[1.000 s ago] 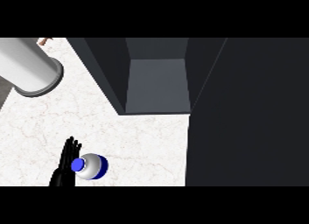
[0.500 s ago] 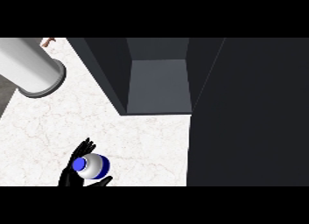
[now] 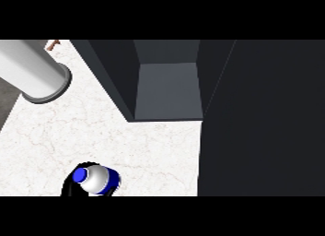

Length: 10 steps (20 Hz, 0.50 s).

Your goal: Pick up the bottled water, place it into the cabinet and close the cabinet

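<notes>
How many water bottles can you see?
1. The bottled water is at the view's lower left on the counter, the left hand curled round it. Others may be hidden inside the cabinet.

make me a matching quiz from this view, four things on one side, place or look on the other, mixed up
Things:
1. bottle
2. cabinet
3. cylinder
4. hand

Place or look:
a. pale grey, upper left corner
b. dark grey, open, inside showing
c. black, at the lower edge, curled round the bottle
d. white with a blue cap, lower left

Pairs: 1-d, 2-b, 3-a, 4-c
</notes>
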Tool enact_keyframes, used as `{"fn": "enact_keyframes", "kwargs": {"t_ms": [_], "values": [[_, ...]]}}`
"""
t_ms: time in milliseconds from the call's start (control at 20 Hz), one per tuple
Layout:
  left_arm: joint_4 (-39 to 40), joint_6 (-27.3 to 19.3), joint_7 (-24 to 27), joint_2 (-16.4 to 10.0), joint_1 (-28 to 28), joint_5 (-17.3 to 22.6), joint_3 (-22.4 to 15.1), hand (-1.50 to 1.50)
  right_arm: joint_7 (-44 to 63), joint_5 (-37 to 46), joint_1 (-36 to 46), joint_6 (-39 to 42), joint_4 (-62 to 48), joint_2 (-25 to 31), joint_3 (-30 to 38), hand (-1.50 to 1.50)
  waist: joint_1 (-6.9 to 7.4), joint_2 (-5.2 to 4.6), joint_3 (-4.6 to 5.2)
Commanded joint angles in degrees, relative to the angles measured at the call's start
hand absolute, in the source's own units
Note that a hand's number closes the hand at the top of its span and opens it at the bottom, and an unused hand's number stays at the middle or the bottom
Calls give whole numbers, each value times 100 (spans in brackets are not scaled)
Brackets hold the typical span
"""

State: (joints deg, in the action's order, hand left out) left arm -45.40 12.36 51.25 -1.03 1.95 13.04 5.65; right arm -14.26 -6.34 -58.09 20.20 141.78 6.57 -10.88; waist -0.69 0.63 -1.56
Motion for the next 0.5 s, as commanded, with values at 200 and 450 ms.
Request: {"fn": "enact_keyframes", "kwargs": {"t_ms": [200,450], "values": [[413,301,170,-1,-509,33,-18,150,68,-138,-137,62,389,2,-33,-150,-48,-60,165],[222,-201,-151,95,-785,222,-381,150,304,-333,-217,53,573,121,58,-150,-62,-70,165]]}}
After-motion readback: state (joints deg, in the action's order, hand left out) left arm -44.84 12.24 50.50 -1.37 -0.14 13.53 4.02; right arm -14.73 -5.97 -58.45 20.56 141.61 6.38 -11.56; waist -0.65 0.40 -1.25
